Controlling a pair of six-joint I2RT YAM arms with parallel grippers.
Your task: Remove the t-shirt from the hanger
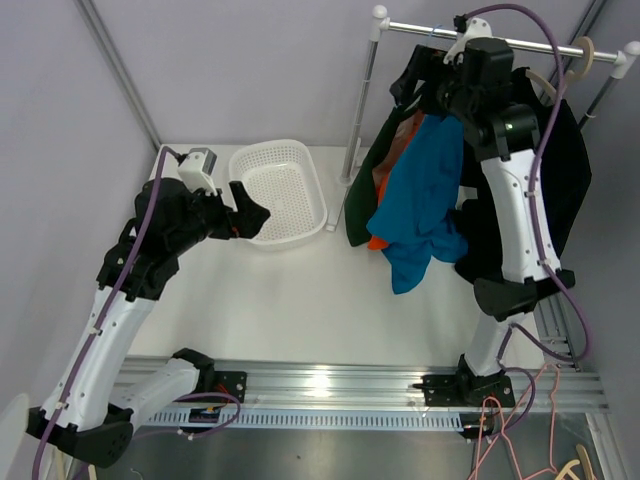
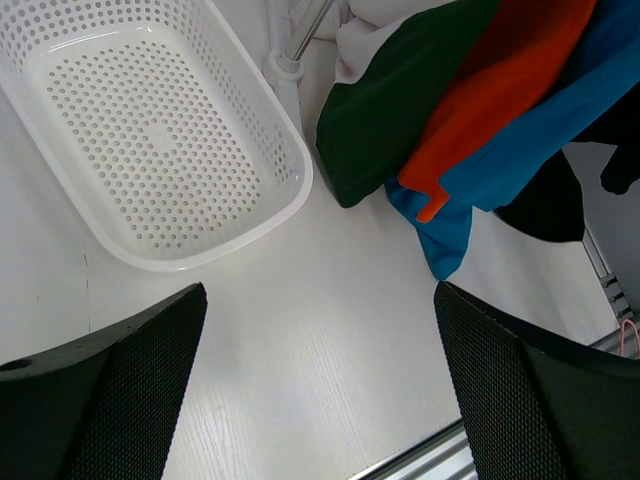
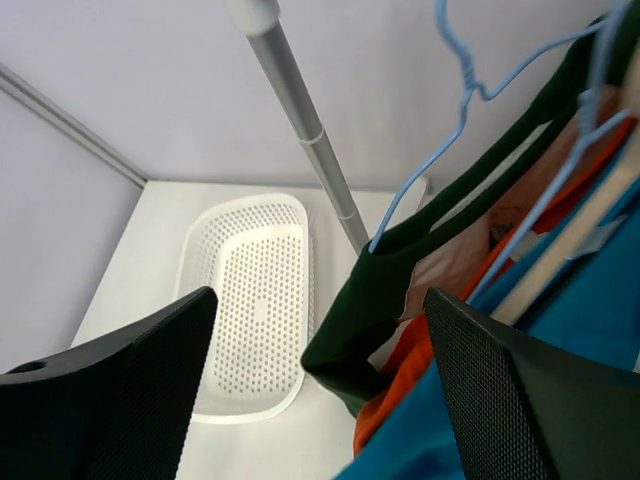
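A: Where's the blue t-shirt (image 1: 425, 190)?

B: On the rail (image 1: 420, 28) over the desk's (image 1: 300, 300) far right corner. It hangs next to an orange garment (image 2: 500, 110), with a dark green garment (image 2: 400, 110) outermost on the left and black garments (image 1: 570, 170) on the right.

A: Which hanger?

B: Probably the pale hanger (image 3: 560, 255) beside the blue cloth, but the view's too tight to be sure. The blue wire hanger (image 3: 455, 110) carries the green one.

A: Jaws?

B: Right jaws spread wide, up at the rail by the hanger hooks, gripping nothing. Left jaws fully spread, high over the desk, just beside the white basket (image 1: 270, 146) near the far edge.
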